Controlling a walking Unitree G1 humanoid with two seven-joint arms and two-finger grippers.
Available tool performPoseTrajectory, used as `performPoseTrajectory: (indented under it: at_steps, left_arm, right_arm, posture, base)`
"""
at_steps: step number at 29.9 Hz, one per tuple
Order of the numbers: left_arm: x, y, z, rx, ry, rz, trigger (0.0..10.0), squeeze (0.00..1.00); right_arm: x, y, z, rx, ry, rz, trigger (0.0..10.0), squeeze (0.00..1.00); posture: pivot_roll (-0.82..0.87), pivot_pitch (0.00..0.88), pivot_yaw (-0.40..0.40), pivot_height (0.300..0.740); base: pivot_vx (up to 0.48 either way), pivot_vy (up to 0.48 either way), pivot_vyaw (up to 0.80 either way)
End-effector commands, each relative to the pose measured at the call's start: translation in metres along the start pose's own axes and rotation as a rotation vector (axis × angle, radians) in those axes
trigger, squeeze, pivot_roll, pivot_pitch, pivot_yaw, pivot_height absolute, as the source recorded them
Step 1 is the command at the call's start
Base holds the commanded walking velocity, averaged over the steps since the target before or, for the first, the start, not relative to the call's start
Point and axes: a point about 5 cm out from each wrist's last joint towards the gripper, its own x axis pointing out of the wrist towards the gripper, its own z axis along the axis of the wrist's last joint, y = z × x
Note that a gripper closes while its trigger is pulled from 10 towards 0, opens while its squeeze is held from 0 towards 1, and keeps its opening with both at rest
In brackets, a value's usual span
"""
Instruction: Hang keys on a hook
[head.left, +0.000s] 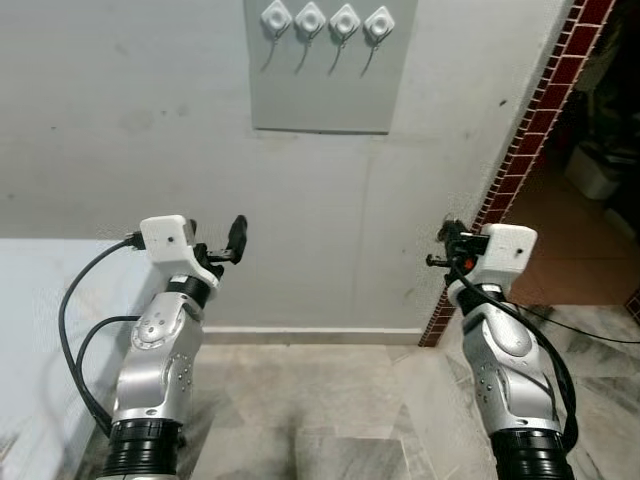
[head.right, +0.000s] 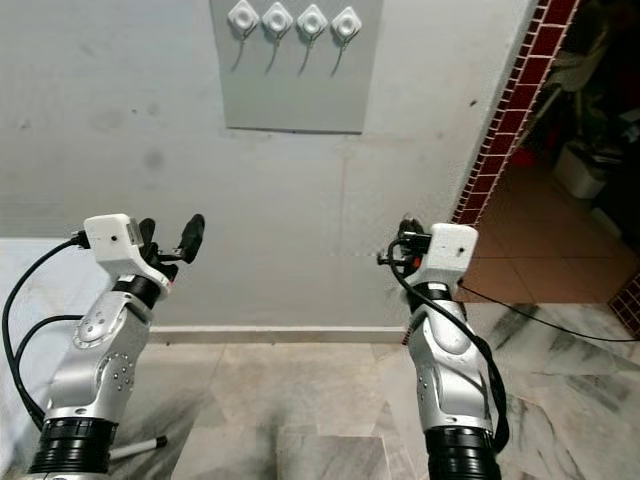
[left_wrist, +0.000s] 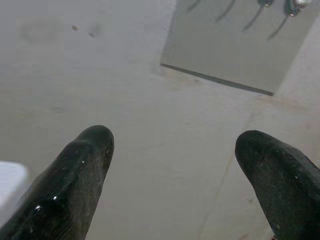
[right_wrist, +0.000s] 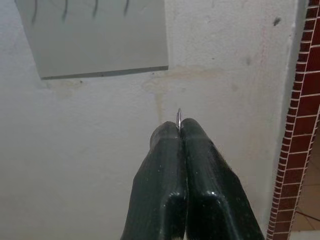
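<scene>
A grey panel (head.left: 320, 95) on the white wall carries a row of several white hooks (head.left: 327, 20), high above both grippers. My right gripper (right_wrist: 180, 125) is shut, and a thin sliver of metal, the key ring (right_wrist: 178, 114), pokes out between its fingertips. It is held up near the brick wall edge (head.left: 447, 240), below and to the right of the panel. My left gripper (left_wrist: 175, 150) is open with nothing between its fingers. It is raised at about the same height (head.left: 218, 240), below and left of the panel.
A dark red brick-tiled edge (head.left: 520, 150) runs down the wall's right side, with a doorway and a terracotta floor (head.left: 570, 250) beyond. A white surface (head.left: 40, 330) lies at my left. The marble floor (head.left: 330, 410) stretches ahead to the wall.
</scene>
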Motion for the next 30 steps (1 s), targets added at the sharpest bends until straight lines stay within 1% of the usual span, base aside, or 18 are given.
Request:
performPoseTrajectory:
  at_steps: [1, 3, 7, 8, 9, 12, 16, 30]
  left_arm:
    - [0.0013, -0.0009, 0.0026, 0.012, 0.006, -0.004, 10.0, 0.00]
    - [0.0018, 0.0011, 0.0038, 0.001, 0.000, -0.009, 10.0, 0.00]
    - [0.0022, 0.0024, 0.0045, 0.002, -0.002, -0.008, 10.0, 0.00]
    - [0.0025, 0.0030, 0.0050, 0.001, -0.004, -0.008, 10.0, 0.00]
    - [0.0027, 0.0032, 0.0053, -0.001, -0.005, -0.008, 10.0, 0.00]
    - [0.0028, 0.0032, 0.0053, -0.001, -0.006, -0.008, 10.0, 0.00]
    - [0.0037, 0.0038, 0.0057, -0.008, -0.004, -0.008, 10.0, 0.00]
    - [0.0052, 0.0060, 0.0054, -0.033, -0.005, 0.003, 10.0, 0.00]
  right_arm:
    - [0.0003, -0.0016, 0.0080, 0.002, -0.016, 0.008, 10.0, 0.00]
    - [-0.0026, -0.0012, 0.0085, -0.024, -0.028, 0.029, 10.0, 0.00]
    - [-0.0038, -0.0004, 0.0081, -0.020, -0.028, 0.029, 10.0, 0.00]
    - [-0.0041, 0.0012, 0.0088, -0.027, -0.034, 0.035, 10.0, 0.00]
    - [-0.0041, 0.0029, 0.0086, -0.016, -0.031, 0.042, 10.0, 0.00]
    - [-0.0041, 0.0032, 0.0085, -0.011, -0.030, 0.044, 10.0, 0.00]
    - [-0.0043, 0.0058, 0.0098, -0.025, -0.030, 0.051, 10.0, 0.00]
    - [-0.0054, 0.0061, 0.0131, -0.035, -0.036, 0.066, 10.0, 0.00]
  posture:
    - [-0.01, 0.000, -0.016, 0.740]
    - [-0.01, 0.000, -0.016, 0.740]
    - [-0.02, 0.000, -0.017, 0.740]
    - [-0.02, 0.000, -0.018, 0.740]
    - [-0.02, 0.000, -0.018, 0.740]
    - [-0.02, 0.000, -0.018, 0.740]
    - [-0.02, 0.000, -0.022, 0.740]
    - [-0.03, 0.000, -0.028, 0.740]
  base:
    - [0.000, 0.000, 0.00]
    - [0.000, 0.000, 0.00]
    - [0.000, 0.000, 0.00]
    - [0.259, 0.000, 0.00]
    - [0.262, 0.000, 0.00]
    - [0.262, 0.000, 0.00]
    - [0.276, 0.000, 0.00]
    - [0.302, 0.000, 0.00]
